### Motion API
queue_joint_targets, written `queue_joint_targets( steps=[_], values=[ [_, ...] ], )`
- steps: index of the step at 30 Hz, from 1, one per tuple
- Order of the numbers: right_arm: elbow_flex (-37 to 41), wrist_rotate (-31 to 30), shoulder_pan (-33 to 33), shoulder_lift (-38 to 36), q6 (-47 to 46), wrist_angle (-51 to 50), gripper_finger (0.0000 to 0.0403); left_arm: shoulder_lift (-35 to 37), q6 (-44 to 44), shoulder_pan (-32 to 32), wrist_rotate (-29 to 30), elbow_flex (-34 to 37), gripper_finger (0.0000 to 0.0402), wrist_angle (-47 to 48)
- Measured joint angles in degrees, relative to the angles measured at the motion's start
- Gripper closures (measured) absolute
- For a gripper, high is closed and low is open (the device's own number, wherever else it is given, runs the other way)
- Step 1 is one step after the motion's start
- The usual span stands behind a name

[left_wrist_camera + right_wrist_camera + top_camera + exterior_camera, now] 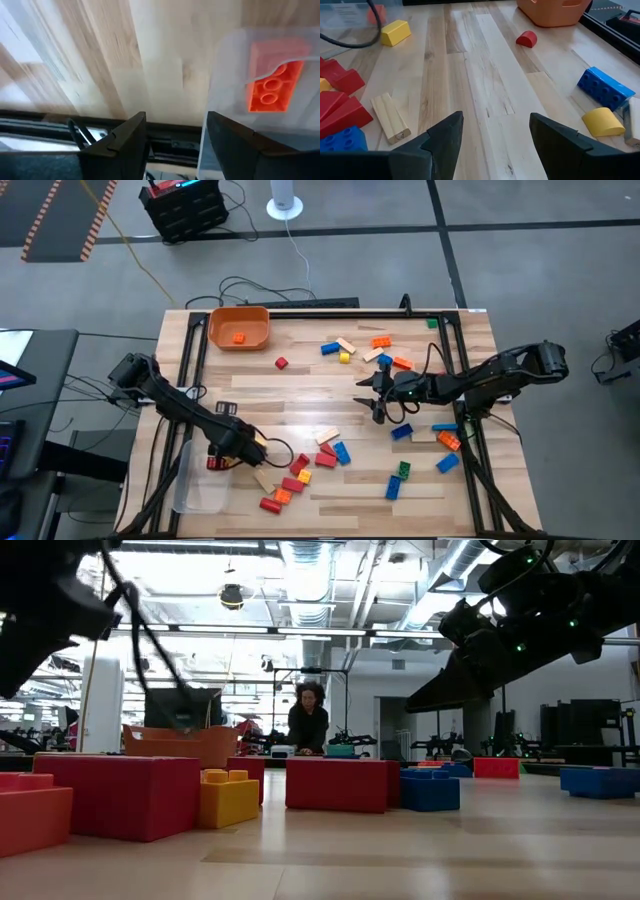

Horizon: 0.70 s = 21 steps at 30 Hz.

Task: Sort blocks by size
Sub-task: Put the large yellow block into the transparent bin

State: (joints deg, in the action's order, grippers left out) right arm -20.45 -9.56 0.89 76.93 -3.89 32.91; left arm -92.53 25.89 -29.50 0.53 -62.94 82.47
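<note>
Left gripper (262,448) hovered released, empty, beside the clear tub (190,485) near the bench's front-left corner. Right gripper (372,395) stood parted mid-bench, empty. Step judged: between picks; next, grasp a nearby block.

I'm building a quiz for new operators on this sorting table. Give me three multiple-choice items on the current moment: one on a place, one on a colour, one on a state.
1. Where does the orange bin sit in the high view?
A. Far left corner of the table
B. Near right corner
C. Centre of the table

2. What colour is the brick inside the clear tub in the left wrist view?
A. Blue
B. Orange-red
C. Green

3. How stand the fingers of the right gripper?
A. Shut on a yellow brick
B. Shut on nothing
C. Open, holding nothing

Answers:
1. A: the high view shows the bin at the table's far left corner.
2. B: an orange-red brick shows through the tub wall.
3. C: the right wrist view shows bare wood between its spread fingers.
</note>
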Motion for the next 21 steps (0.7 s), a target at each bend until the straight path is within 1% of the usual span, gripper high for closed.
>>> queue_joint_targets(
  steps=[5, 9, 12, 16, 18, 21],
  values=[
    [0.00, 0.00, 0.00, 0.00, -0.01, -0.02, 0.0143, 0.00, 0.28, 0.00, -3.83, 4.27, 0.0196, 0.25],
    [0.00, 0.00, 0.00, 0.00, -0.09, -0.02, 0.0143, 0.00, 0.24, 0.04, -4.76, 4.57, 0.0196, 1.24],
    [0.00, 0.00, 0.00, 0.00, -0.14, 0.01, 0.0143, -0.02, 0.24, 0.57, -4.81, 2.23, 0.0196, 2.90],
    [0.00, 0.00, 0.00, 0.00, -0.16, 0.04, 0.0143, -0.02, -0.62, 1.92, -4.75, -2.97, 0.0196, 3.31],
    [0.00, 0.00, 0.00, 0.00, -0.16, 0.06, 0.0143, -0.02, -1.69, 2.79, -4.15, -5.56, 0.0196, 1.43],
    [0.00, 0.01, 0.00, 0.00, -0.14, 0.09, 0.0143, -0.02, -4.03, 4.34, -1.71, -8.56, 0.0196, -5.58]
  ],
)
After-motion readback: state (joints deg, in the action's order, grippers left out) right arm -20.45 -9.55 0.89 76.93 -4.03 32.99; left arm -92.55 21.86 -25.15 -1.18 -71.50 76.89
